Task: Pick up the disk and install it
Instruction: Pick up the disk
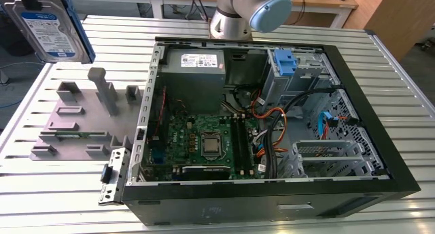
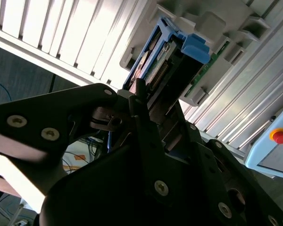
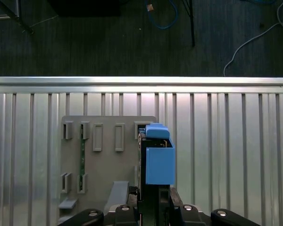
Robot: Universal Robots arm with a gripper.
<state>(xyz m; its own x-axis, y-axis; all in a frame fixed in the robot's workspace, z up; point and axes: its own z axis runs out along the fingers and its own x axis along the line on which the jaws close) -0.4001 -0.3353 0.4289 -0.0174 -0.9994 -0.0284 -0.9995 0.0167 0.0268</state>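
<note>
The disk [image 1: 48, 32], a silver-grey drive with a white-and-blue label and blue rails, hangs in the air at the exterior view's far left, above and behind the grey fixture plate [image 1: 75, 127]. In the first wrist view I see the disk [image 3: 156, 160] edge-on with its blue carrier, over the edge of the fixture plate [image 3: 108, 160]. My gripper [image 3: 153, 197] is shut on it, one finger on each side. The second wrist view shows the disk [image 2: 167, 61] standing out past the gripper [image 2: 146, 115], whose black fingers [image 2: 137, 101] clamp it.
The open computer case [image 1: 380, 142] lies on the slatted metal table [image 1: 408, 71], with a grey power-supply box [image 1: 193, 66], a motherboard [image 1: 204, 142], a bare blue clip [image 1: 286, 60] and a drive cage [image 1: 326, 155] inside. The arm's base [image 1: 245, 12] stands behind the case.
</note>
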